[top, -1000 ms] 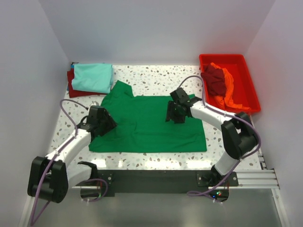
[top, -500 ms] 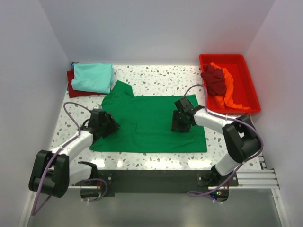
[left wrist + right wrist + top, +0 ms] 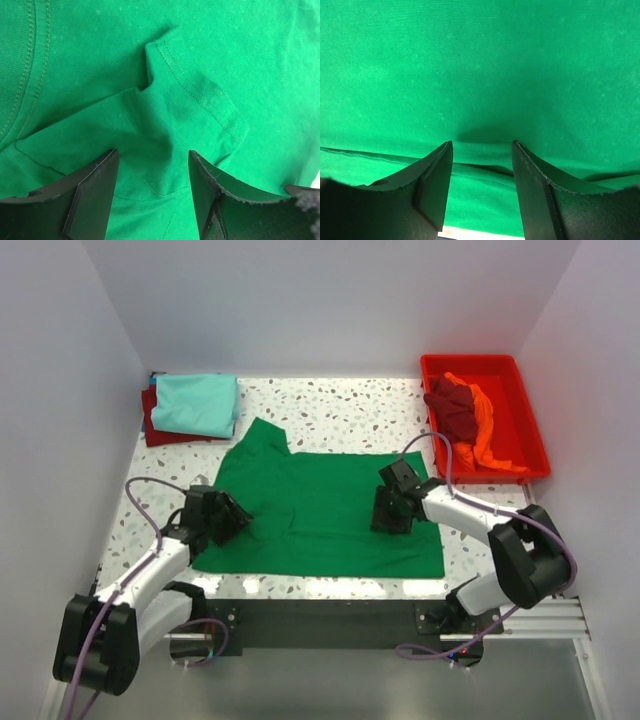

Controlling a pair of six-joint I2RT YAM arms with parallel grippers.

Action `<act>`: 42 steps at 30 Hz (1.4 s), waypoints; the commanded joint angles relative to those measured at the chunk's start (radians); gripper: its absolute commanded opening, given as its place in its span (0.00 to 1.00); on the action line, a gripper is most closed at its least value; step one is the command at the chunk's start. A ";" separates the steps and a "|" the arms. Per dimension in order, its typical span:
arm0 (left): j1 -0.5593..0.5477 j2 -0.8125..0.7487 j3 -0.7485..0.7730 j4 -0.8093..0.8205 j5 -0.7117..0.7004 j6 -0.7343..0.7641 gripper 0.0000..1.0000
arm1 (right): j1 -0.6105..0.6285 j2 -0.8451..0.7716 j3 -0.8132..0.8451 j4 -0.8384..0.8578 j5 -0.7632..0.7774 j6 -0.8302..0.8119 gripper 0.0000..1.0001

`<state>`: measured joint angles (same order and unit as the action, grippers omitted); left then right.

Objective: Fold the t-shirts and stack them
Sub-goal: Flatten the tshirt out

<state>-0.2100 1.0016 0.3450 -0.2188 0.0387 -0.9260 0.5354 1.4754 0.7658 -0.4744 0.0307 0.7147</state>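
Left white-and-black arm stretched forward, black two-finger left gripper low, jaws apart. Right white-and-black arm angled inward, black two-finger right gripper low, jaws apart.

Open table runs between the folded stack at far left and the red tray at far right; walls hem three sides, and the spread green shirt covers the middle.
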 commanded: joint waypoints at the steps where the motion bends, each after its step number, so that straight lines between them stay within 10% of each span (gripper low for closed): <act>1: -0.002 -0.037 -0.063 -0.197 -0.002 -0.045 0.64 | -0.003 -0.012 -0.063 -0.099 0.005 0.026 0.55; 11: -0.009 -0.165 -0.049 -0.286 -0.002 -0.094 0.64 | -0.003 -0.124 -0.125 -0.136 -0.029 0.048 0.55; 24: -0.011 -0.017 0.236 -0.214 -0.051 -0.001 0.65 | -0.003 -0.083 0.190 -0.284 0.078 -0.066 0.58; 42: -0.022 0.121 0.069 -0.001 0.000 -0.004 0.65 | -0.005 0.118 0.109 -0.096 0.003 -0.069 0.58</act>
<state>-0.2253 1.1301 0.4496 -0.2569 0.0700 -0.9497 0.5354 1.5833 0.8906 -0.6060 0.0368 0.6613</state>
